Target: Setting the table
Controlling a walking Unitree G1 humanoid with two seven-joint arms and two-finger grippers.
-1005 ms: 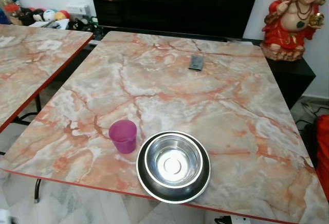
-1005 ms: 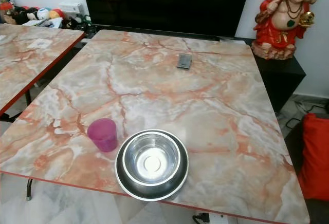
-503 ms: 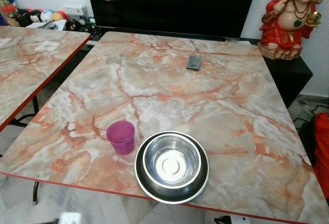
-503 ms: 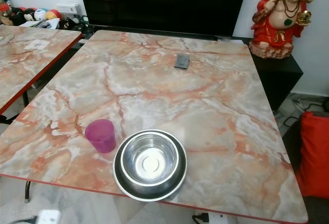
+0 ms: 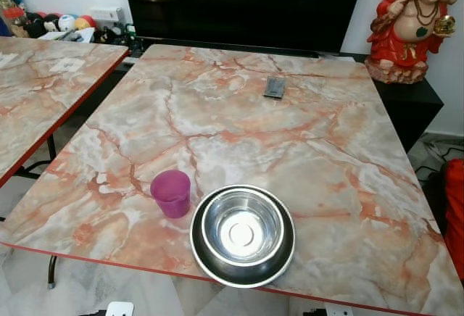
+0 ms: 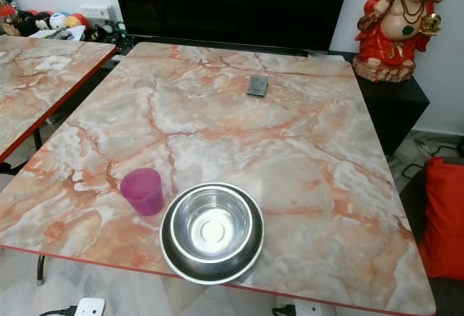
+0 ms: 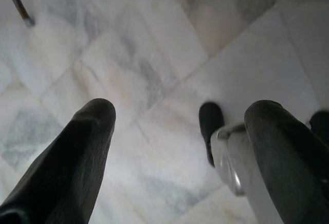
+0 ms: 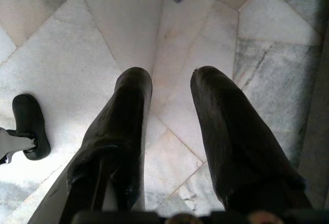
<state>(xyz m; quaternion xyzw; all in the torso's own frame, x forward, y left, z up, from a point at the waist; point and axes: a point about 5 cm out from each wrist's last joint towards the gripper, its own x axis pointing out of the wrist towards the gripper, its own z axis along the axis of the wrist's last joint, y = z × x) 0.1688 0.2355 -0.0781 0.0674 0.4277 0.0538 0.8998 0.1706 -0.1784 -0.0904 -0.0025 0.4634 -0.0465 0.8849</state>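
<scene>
A steel bowl (image 5: 243, 234) sits at the lower centre on the marble desk (image 5: 304, 149), just right of a purple cup (image 5: 171, 193), with a dark remote (image 5: 275, 87) at upper centre, while the left claw (image 7: 180, 131) and right claw (image 8: 169, 116) hang over floor tiles (image 8: 77, 54), fingers apart and empty.
</scene>
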